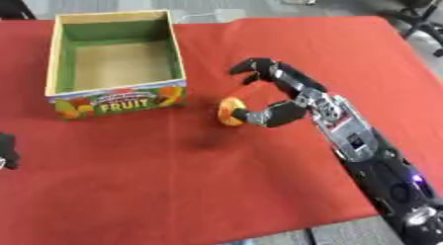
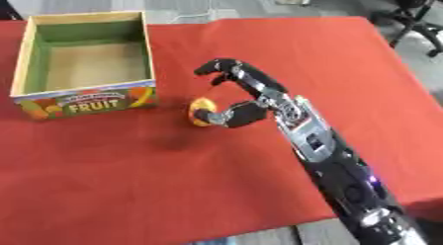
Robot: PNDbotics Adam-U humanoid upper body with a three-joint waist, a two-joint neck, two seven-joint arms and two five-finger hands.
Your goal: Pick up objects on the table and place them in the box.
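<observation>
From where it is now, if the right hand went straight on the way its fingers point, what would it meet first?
The right hand points toward the view's left, with a small orange-yellow object at its thumb. Further along lies bare red tablecloth; the fruit box would probably come first, though depth is unclear.

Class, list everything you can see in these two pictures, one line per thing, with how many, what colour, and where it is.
Box: one, cardboard with green inner walls and a front panel printed FRUIT, open top, nothing visible inside, far left of the table.
Round object: one, orange and yellow, right of the box, at the right hand's thumb.
Tablecloth: one, red, covering the table.
Office chair: one, black, on the floor past the far right corner.
Right hand: one, black and silver, mid-table, fingers arched over the round object, thumb above it.
Left hand: one, black, only a bit shows at the left edge.
</observation>
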